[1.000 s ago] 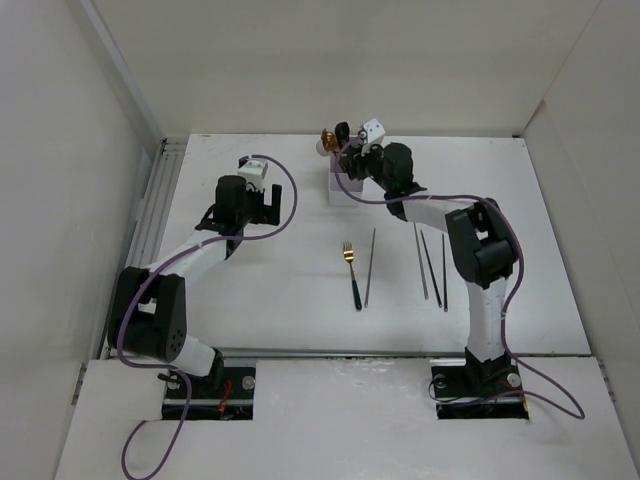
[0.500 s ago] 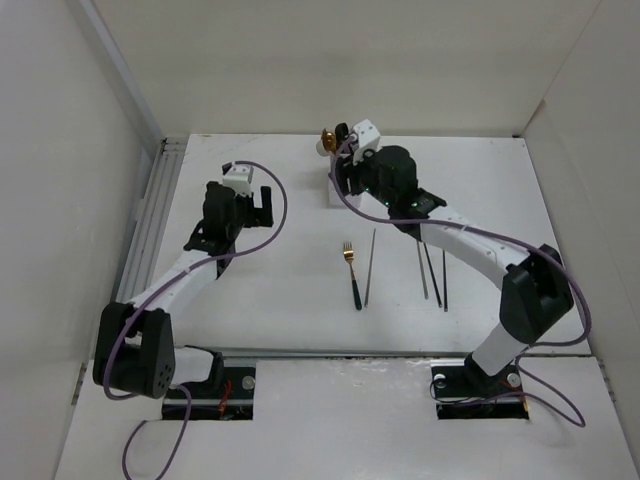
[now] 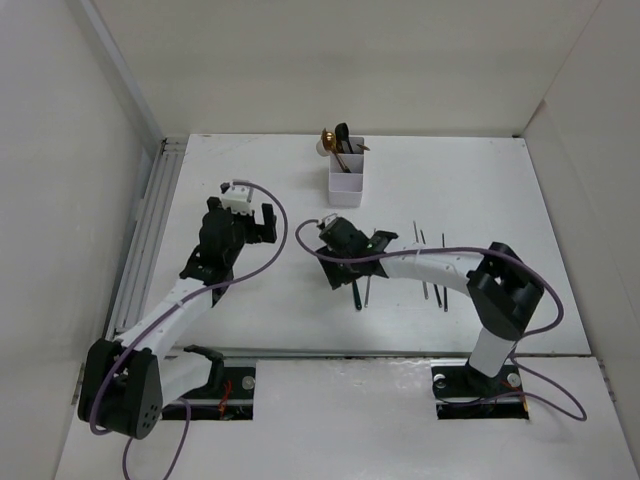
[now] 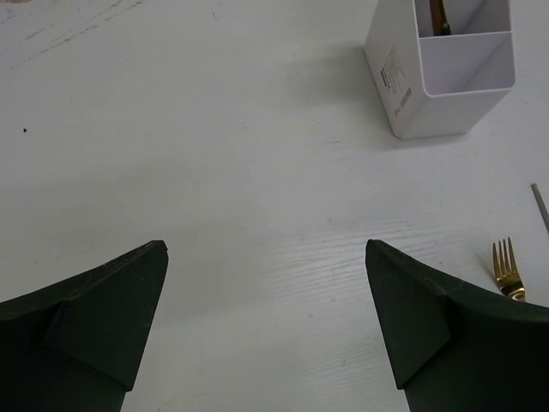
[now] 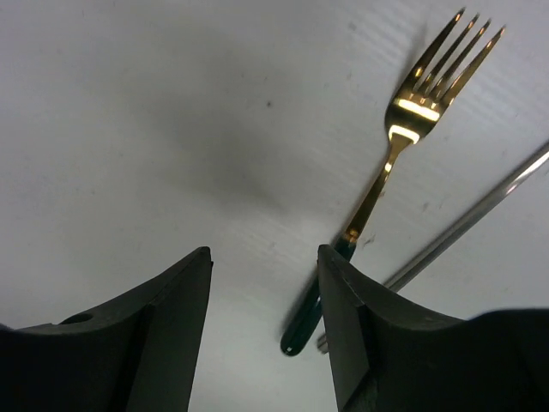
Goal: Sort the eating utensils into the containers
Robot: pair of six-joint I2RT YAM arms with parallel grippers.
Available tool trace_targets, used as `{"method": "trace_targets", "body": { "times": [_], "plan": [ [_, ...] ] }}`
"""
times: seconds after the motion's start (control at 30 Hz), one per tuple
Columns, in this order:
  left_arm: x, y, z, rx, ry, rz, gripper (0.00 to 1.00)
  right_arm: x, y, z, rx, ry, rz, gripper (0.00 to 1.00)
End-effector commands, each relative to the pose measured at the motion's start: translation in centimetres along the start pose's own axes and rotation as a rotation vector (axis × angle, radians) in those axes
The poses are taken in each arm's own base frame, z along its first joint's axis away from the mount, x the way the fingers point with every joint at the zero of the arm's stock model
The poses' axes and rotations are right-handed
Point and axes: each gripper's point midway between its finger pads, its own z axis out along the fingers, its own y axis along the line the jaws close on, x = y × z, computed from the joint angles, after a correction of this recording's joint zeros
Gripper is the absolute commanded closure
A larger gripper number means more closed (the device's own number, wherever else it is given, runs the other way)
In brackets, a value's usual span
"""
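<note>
The white organiser [image 3: 346,180] stands at the back middle, with a gold spoon [image 3: 328,138] and a dark spoon [image 3: 343,131] upright in its far compartment. A gold fork with a black handle [image 5: 403,129] lies on the table. My right gripper [image 5: 264,251] is open and empty, low over the table just left of the fork's handle; in the top view it [image 3: 335,260] hides the fork's head. A thin chopstick [image 5: 463,223] lies beside the fork. My left gripper [image 4: 266,326] is open and empty over bare table. The organiser [image 4: 437,77] shows ahead of it on the right.
More thin chopsticks [image 3: 424,262] lie to the right of the fork, near the right arm's forearm. The white side walls enclose the table, and a metal rail [image 3: 150,220] runs along its left edge.
My right gripper has left the organiser and swung down and toward me to the fork. My left arm has drawn back a little toward the near side.
</note>
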Motion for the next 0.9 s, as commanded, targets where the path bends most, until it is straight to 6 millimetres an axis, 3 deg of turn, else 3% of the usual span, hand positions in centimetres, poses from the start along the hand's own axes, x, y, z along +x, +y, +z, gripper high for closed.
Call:
{"method": "trace_targets", "body": {
  "times": [0.0,0.3,0.57,0.63,0.77,0.87],
  "plan": [
    [-1.2,-0.4,-0.7,0.007,-0.055,-0.016,0.0,1.3,0.0,-0.8,0.077,0.023,0.09,0.42],
    [-0.9,-0.9,-1.7,0.028,-0.062,-0.034,0.0,5.3,-0.4,-1.0,0.169,0.105,0.128,0.42],
    [-0.2,-1.3,-2.1,0.046,-0.038,-0.05,0.0,3.8,-2.2,-0.5,0.26,0.077,0.122,0.44],
    [-0.4,-1.3,-2.2,0.047,-0.047,-0.051,0.0,3.0,-2.0,0.3,0.224,0.044,0.128,0.44],
    [-0.5,-1.1,-2.2,0.038,-0.048,-0.051,0.0,3.6,-2.1,1.9,0.136,0.071,0.133,0.46],
    [-0.3,-1.1,-2.4,0.038,-0.048,-0.051,0.0,3.7,-1.9,2.8,0.118,0.074,0.099,0.56]
  ]
}}
